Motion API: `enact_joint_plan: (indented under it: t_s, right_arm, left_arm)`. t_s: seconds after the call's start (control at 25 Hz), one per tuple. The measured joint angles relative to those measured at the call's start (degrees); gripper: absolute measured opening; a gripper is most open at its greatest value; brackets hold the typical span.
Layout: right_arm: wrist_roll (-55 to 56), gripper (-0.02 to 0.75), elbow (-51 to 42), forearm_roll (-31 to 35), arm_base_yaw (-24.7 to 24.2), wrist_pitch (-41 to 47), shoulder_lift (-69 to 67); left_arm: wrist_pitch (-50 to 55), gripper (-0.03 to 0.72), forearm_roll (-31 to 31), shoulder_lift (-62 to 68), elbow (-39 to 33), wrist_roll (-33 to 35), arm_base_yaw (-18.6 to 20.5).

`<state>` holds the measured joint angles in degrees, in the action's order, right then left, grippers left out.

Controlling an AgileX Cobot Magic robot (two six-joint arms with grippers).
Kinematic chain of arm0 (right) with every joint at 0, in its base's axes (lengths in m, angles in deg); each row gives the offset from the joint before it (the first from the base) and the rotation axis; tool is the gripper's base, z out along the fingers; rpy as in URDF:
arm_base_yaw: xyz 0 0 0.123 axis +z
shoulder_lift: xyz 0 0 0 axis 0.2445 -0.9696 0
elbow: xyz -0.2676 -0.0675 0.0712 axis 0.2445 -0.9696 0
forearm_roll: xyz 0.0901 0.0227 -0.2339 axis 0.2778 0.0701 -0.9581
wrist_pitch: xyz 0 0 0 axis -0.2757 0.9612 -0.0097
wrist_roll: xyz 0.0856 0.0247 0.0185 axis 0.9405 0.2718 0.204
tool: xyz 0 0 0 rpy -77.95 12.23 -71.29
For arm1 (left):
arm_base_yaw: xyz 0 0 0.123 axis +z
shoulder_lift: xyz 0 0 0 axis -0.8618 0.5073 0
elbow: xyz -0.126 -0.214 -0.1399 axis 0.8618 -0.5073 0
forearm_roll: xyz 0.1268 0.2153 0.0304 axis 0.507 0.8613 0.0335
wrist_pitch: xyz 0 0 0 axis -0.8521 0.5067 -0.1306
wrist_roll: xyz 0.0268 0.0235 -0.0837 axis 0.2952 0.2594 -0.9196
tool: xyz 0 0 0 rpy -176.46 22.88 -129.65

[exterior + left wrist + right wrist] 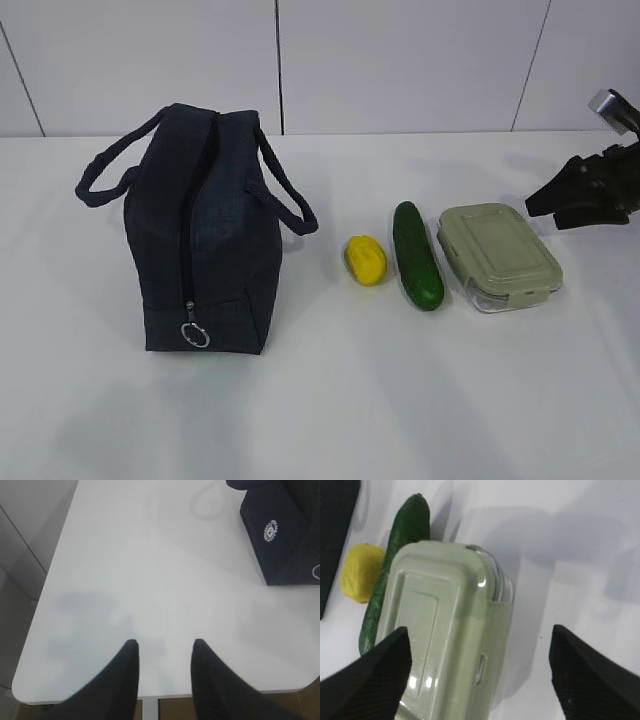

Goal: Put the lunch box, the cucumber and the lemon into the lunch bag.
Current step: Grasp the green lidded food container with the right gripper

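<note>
I see a white counter (330,400) with a rounded corner and faint shadows on its surface. Behind it I see a pale panelled wall (400,60) with dark seams.

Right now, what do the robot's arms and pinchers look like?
Both are black. The left gripper has two smooth matte fingers that curve and taper to rounded tips. The right gripper has broader wedge-shaped fingers with fine ridges on the pads. In the exterior view, the right arm is dark and angular, with a shiny silver cylindrical part on top. No markings or cables show.
</note>
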<state>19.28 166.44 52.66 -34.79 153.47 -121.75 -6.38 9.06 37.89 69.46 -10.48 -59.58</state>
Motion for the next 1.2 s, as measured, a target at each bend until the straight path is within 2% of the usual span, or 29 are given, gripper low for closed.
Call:
enact_joint_plan:
  t_s: [0.52,0.84,1.2]
  right_arm:
    - [1.22,0.635,0.00,-0.53,0.00,0.00,-0.51]
    - [2.32,0.631,0.00,-2.77,2.96,0.00,-0.60]
    - [3.31,0.624,-2.37,-3.91,3.08,0.00,-0.93]
  left_arm:
    - [0.00,0.237,0.00,0.00,0.00,0.00,0.00]
    - [0.00,0.237,0.00,0.00,0.00,0.00,0.00]
    - [0.00,0.237,-0.10,0.00,0.00,0.00,0.00]
